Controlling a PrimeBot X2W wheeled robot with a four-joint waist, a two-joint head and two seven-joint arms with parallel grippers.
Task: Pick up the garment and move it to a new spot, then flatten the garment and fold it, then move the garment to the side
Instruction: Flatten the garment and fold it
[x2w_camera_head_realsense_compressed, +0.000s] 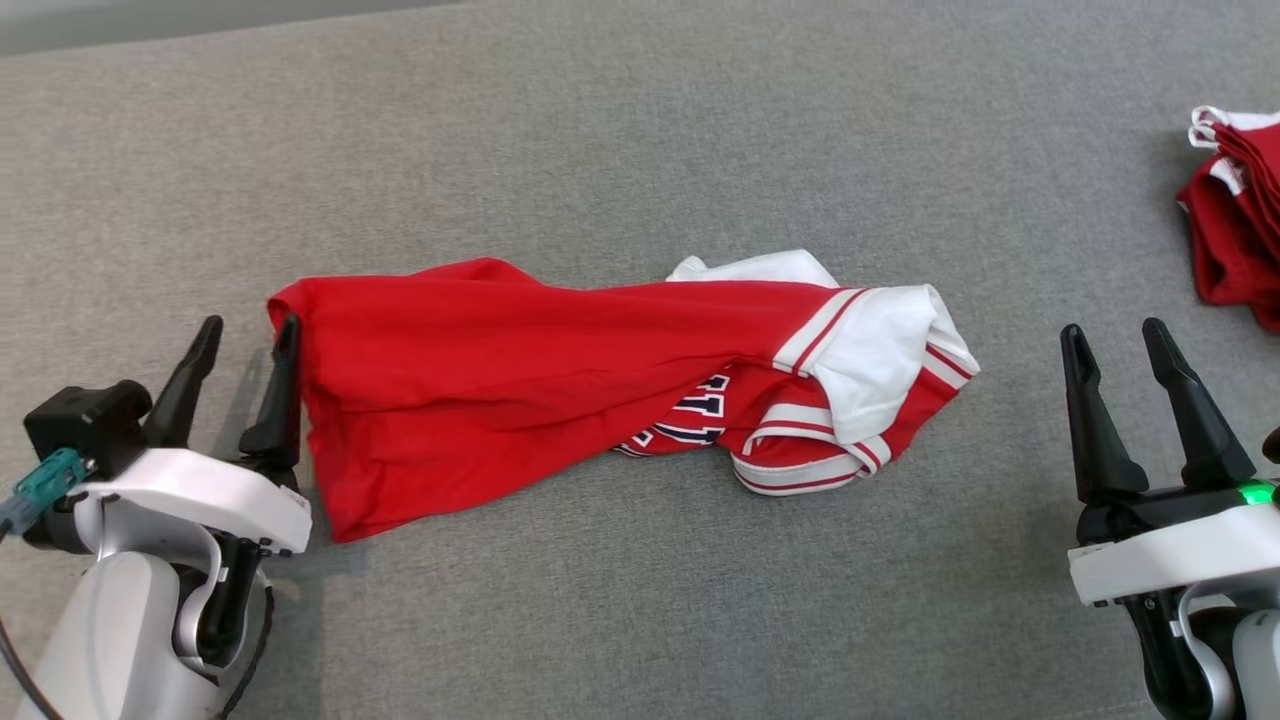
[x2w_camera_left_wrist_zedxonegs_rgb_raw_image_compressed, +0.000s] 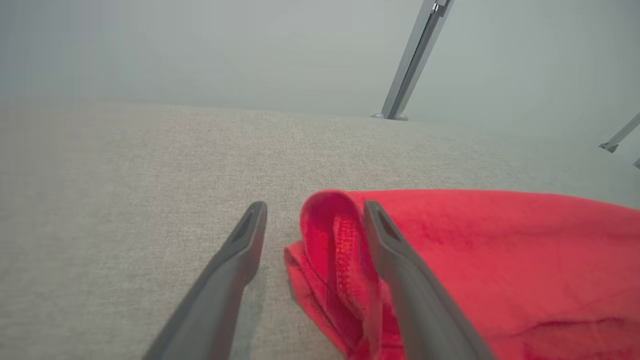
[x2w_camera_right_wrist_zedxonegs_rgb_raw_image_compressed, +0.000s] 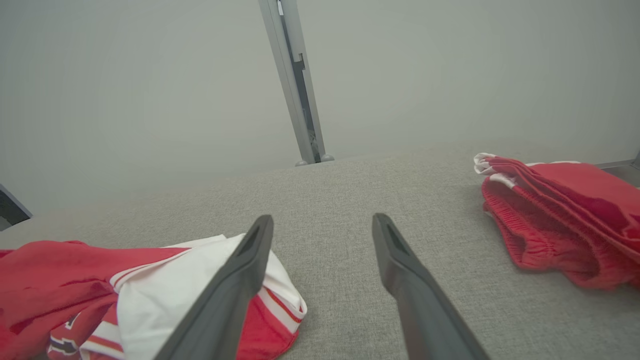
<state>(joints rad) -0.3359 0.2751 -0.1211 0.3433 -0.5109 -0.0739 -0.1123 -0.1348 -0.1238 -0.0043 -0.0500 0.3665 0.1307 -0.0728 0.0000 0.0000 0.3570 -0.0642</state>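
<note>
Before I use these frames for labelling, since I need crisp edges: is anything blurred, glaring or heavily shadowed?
Head view: sharp and evenly lit, no glare; a soft shadow lies by the left tool beside the red jersey. Left wrist view: jersey hem crisp, wall behind hazy. Right wrist view: same hazy background, folded red garments clear.

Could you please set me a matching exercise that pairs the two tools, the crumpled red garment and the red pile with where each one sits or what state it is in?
Column one:
1. left tool
2. right tool
3. crumpled red garment
4. red pile

Column two:
A. at the far right of the head view, apart from both tools
B. open, straddling the garment's red hem
C. open over the bare grey surface, holding nothing
D. lying across the middle, with a white sleeve showing

Pairs: 1-B, 2-C, 3-D, 4-A
</note>
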